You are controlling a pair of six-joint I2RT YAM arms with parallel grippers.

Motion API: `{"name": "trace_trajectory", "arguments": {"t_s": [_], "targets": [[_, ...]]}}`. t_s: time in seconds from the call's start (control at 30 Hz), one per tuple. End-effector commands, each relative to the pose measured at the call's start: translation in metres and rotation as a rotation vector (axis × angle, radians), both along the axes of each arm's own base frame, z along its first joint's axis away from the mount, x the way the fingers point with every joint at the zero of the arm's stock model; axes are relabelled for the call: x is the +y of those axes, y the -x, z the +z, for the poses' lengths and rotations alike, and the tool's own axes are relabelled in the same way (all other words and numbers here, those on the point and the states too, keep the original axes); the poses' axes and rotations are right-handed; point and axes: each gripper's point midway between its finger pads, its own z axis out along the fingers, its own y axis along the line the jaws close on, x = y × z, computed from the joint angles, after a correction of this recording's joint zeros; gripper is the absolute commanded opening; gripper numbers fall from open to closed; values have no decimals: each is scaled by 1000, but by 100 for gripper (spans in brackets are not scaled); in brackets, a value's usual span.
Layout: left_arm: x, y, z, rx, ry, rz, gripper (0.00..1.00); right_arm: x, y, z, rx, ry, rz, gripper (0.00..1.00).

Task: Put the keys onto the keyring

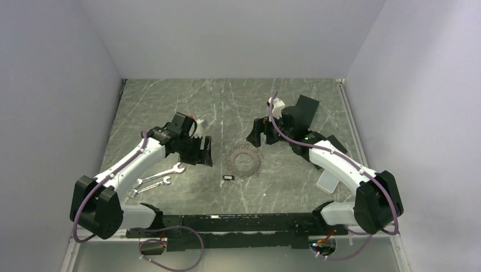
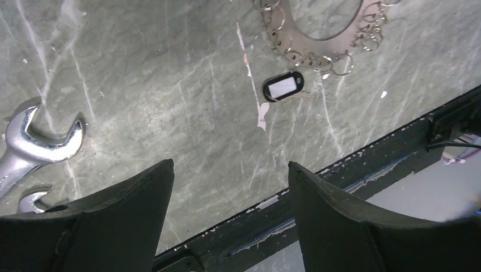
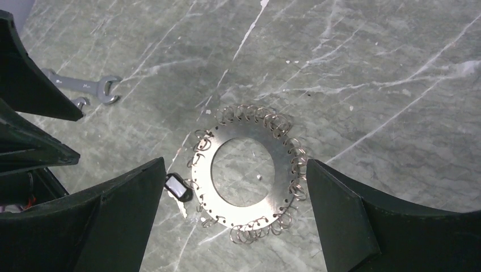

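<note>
Two grippers hang over a grey marbled table (image 1: 170, 102) in the overhead view, both with their fingers spread wide and nothing between them. The left gripper (image 1: 201, 154) sits left of the middle, and the right gripper (image 1: 264, 136) sits a little farther back, right of the middle. Between them, on the table, we see the keyring (image 1: 233, 161), a flat metal ring with a spiky edge, touched by neither gripper. A small black tag (image 1: 228, 178) lies just near and left of it. Two wrenches (image 1: 161, 173) lie side by side farther left, beside the left arm.

From the left wrist, the left gripper (image 2: 230, 167) is open over bare table, well apart from everything. The keyring (image 2: 300, 46) shows only partly at the top edge, and here its spiky edge proves to be many small wire rings. The tag (image 2: 283, 86), black with a white window, lies just beside it. The open jaw ends of the wrenches (image 2: 34, 147) show at the left edge, and a dark rail (image 2: 363, 164) runs along the table's near edge.

From the right wrist, the right gripper (image 3: 235, 164) hangs above the keyring (image 3: 286, 190), which lies flat on the table and shows between the spread fingers. The tag (image 3: 177, 187) lies at its left rim. We cannot tell whether the two touch. The wrenches (image 3: 85, 86) lie far off to the upper left.
</note>
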Motion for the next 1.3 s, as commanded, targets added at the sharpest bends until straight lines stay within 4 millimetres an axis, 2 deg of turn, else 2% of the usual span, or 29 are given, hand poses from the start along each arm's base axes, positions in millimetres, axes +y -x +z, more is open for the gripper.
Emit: {"name": "trace_trajectory", "arguments": {"t_s": [0.0, 0.23, 0.4, 0.53, 0.63, 0.77, 0.9, 1.0, 1.1, 1.27], "targets": [[1, -20, 13, -72, -55, 20, 79, 5, -8, 24, -79, -12, 4, 100], [35, -32, 37, -249, -186, 90, 84, 19, 2, 19, -113, 75, 37, 100], [45, -35, 56, -344, -168, 170, 84, 39, 16, 19, -137, 123, 117, 99], [44, -30, 59, -324, -148, 188, 82, 56, 32, 15, -135, 151, 188, 93], [53, -29, 60, -323, -182, 228, 80, 75, 48, 8, -119, 169, 233, 89], [80, -30, 72, -377, -267, 346, 75, 97, 72, -11, -85, 194, 296, 80], [117, -23, 90, -454, -349, 518, 75, 118, 96, -32, -26, 193, 351, 63], [135, -16, 104, -504, -363, 613, 77, 129, 104, -47, 17, 204, 353, 56], [145, -11, 115, -547, -353, 659, 78, 139, 112, -62, 66, 230, 362, 48], [149, -7, 120, -575, -337, 679, 79, 150, 125, -87, 111, 287, 395, 38]]}}
